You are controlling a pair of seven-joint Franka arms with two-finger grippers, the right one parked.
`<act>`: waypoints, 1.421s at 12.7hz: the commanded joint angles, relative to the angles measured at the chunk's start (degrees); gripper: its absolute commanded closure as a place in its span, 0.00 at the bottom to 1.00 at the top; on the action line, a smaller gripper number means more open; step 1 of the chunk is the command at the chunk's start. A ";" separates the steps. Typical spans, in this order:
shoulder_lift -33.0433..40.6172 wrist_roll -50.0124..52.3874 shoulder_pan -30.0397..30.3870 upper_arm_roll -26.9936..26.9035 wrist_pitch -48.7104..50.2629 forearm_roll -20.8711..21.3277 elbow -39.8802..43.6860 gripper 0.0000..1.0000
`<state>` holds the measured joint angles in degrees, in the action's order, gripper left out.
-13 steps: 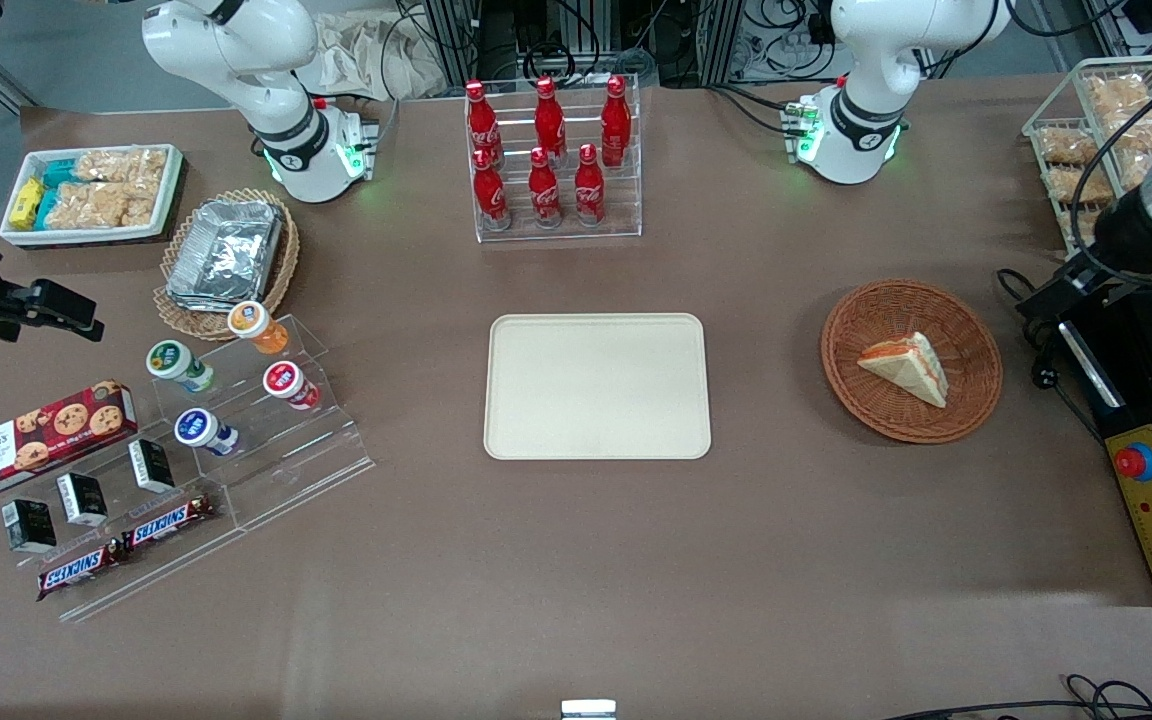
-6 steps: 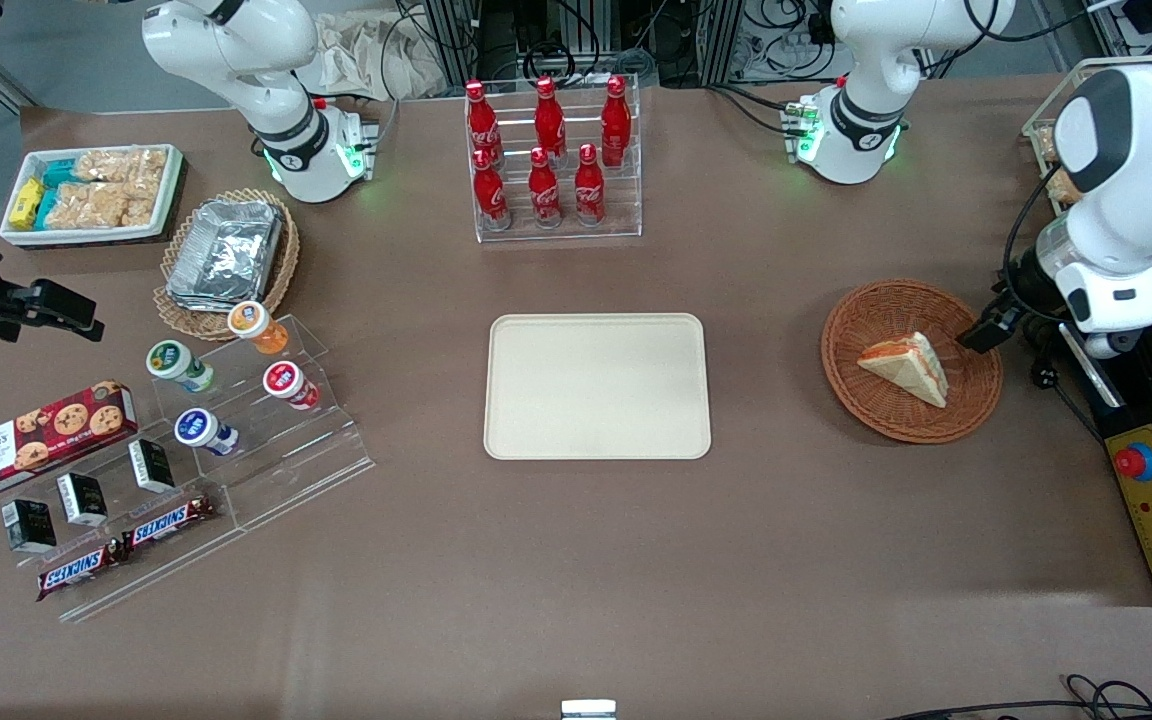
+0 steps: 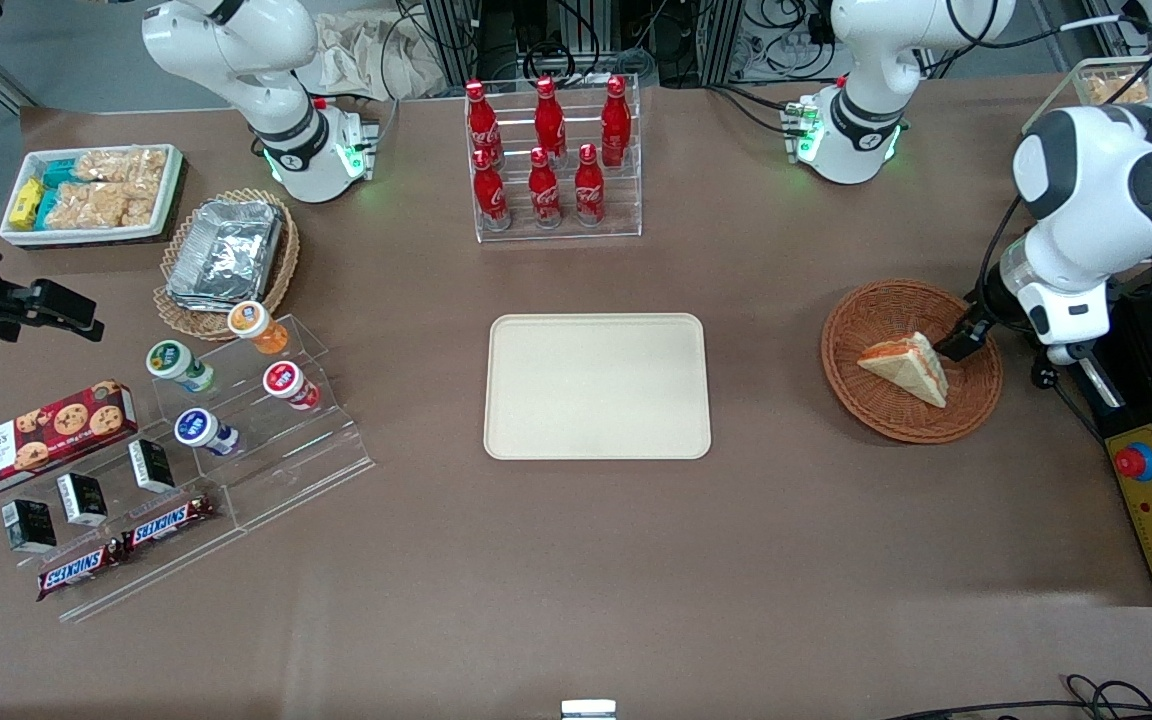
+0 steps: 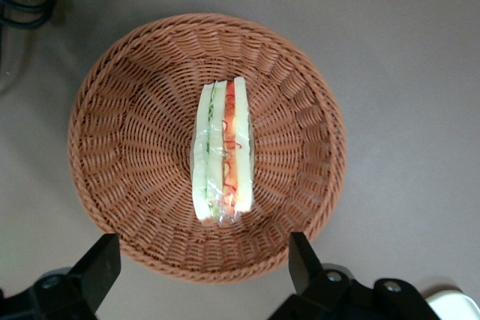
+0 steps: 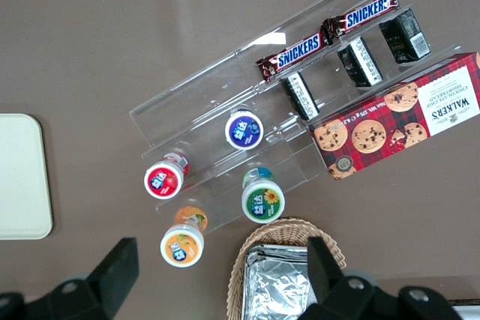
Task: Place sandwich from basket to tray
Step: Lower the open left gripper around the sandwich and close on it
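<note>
Only partly visible, the open fingers (image 4: 199, 271) hover above the sandwich (image 4: 223, 151)

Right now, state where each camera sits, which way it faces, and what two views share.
Front view: high, facing both arms across the table; tray central, gripper over the basket.
Left wrist view: looks straight down on the sandwich; open fingers show.
Right wrist view: looks down on the Snickers bars; parked fingertips show.
Front and left wrist views share basket and sandwich.

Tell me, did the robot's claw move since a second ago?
Yes. The gripper has swung in from the working arm's end of the table and now hangs open over the basket, close beside the sandwich.
</note>
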<state>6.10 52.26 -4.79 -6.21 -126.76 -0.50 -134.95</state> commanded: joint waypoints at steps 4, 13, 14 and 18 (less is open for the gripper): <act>-1.17 0.13 0.39 -0.64 -10.43 -0.21 -7.34 0.00; -7.49 0.30 -0.05 -0.38 -26.58 -0.29 -13.58 0.00; -8.90 0.39 -0.05 -0.29 -28.96 -0.29 -14.02 0.00; -10.58 0.74 -0.49 -0.20 -30.48 -0.38 -13.76 0.40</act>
<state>-4.69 50.01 -4.87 -6.67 -151.32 -1.55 -146.43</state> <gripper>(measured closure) 0.057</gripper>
